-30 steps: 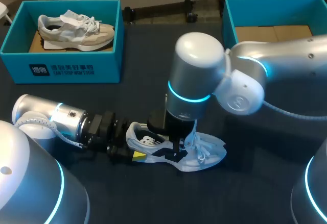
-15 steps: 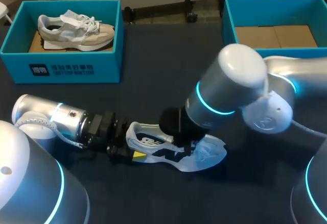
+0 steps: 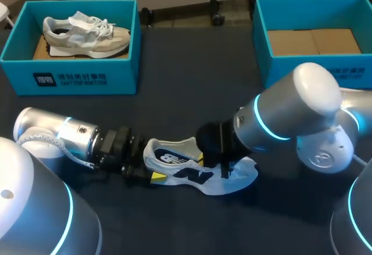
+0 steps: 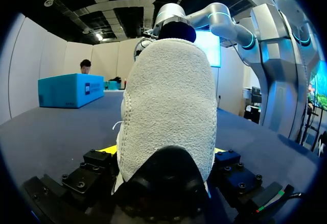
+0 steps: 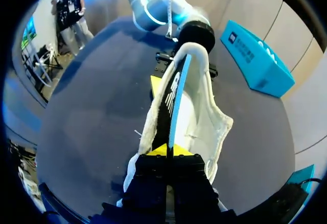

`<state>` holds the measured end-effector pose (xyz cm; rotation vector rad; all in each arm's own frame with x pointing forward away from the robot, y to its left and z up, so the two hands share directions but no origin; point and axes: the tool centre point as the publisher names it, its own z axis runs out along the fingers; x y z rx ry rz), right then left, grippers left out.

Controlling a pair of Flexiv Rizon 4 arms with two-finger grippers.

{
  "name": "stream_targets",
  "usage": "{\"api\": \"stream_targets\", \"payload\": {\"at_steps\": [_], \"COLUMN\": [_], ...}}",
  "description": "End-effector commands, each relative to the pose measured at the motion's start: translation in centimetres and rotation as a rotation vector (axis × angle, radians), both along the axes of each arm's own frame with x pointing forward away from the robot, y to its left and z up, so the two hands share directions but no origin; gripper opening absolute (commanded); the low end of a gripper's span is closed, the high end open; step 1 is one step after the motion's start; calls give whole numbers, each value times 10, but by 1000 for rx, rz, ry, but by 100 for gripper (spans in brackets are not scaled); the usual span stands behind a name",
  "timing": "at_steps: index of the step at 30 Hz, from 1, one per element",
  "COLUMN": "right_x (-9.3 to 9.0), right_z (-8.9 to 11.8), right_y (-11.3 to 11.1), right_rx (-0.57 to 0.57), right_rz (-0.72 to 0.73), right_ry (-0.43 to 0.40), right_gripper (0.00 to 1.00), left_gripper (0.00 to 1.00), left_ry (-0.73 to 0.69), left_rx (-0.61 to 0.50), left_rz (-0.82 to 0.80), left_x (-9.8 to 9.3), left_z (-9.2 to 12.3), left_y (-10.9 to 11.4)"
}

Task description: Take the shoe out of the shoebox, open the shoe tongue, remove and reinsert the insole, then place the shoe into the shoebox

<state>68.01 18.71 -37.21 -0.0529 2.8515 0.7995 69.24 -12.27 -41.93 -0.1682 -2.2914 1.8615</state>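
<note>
My left gripper (image 3: 148,166) is clamping the heel of the shoe (image 3: 235,179) near the middle of the table. My right gripper (image 5: 167,150) is pinching the insole (image 5: 176,91), its fingers nearly together.

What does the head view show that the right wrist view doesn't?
Head only: a beige shoe in the left shoebox, and the right shoebox empty. Right wrist only: the right hand pinching the insole on edge, standing up out of the white shoe; in the head view my right arm hides that grip. Both: that shoe on the table, left hand clamped on its heel.
</note>
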Motion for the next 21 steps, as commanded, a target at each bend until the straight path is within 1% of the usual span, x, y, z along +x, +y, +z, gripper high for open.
{"api": "stream_targets", "payload": {"at_steps": [1,4,7,10,14,15,16,20,21], "right_x": [0,3,7,9,13,13,13,12,11], "right_z": [9,13,20,24,28,28,29,32,34], "right_y": [-6,-3,-1,3,12,13,15,17,17], "right_rx": [85,72,106,114,105,103,96,83,71], "right_rz": [63,85,142,177,237,239,241,251,248], "right_ry": [-18,-10,-38,-42,-22,-20,-16,-7,-10], "right_gripper": [0,0,0,0,0,6,28,56,60], "left_gripper": [0,0,0,0,0,0,0,0,0], "left_ry": [-1,-1,-1,-1,-1,-1,-1,-1,-1], "left_rx": [1,1,1,1,1,1,1,1,1], "left_rz": [3,3,3,3,3,3,3,3,3], "left_x": [1,1,1,1,1,1,1,1,1], "left_z": [-1,-1,-1,-1,-1,-1,-1,-1,-1], "left_y": [0,0,0,0,0,0,0,0,0]}}
